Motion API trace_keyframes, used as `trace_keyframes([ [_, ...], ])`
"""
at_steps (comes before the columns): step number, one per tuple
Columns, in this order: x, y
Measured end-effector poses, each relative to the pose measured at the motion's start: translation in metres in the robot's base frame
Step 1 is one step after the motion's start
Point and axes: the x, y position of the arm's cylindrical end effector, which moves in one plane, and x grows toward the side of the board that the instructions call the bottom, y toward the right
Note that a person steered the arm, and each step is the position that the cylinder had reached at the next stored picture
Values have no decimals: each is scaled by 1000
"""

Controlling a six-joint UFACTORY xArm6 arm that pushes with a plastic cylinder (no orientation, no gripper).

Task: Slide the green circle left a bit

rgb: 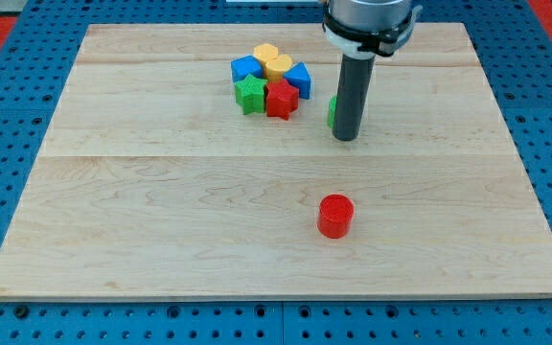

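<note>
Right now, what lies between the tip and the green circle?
Nothing: in the camera view my tip stands right against the green circle, mostly hiding it.

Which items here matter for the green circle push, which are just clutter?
Job:
- green circle, mostly hidden behind the rod
- my tip, at its right side

Clutter:
- red cylinder
- cluster at the view's top: yellow blocks, blue blocks, green star, red star

We see a pale wooden board (161, 192), smooth and matt with visible grain. Our rod (350, 96) looks dark, slightly glossy metal. The red cylinder (335, 216) appears painted, smooth.
</note>
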Motion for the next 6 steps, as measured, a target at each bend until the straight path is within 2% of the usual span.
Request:
trace_keyframes([
  [3,-77,18],
  [5,-93,76],
  [6,-108,50],
])
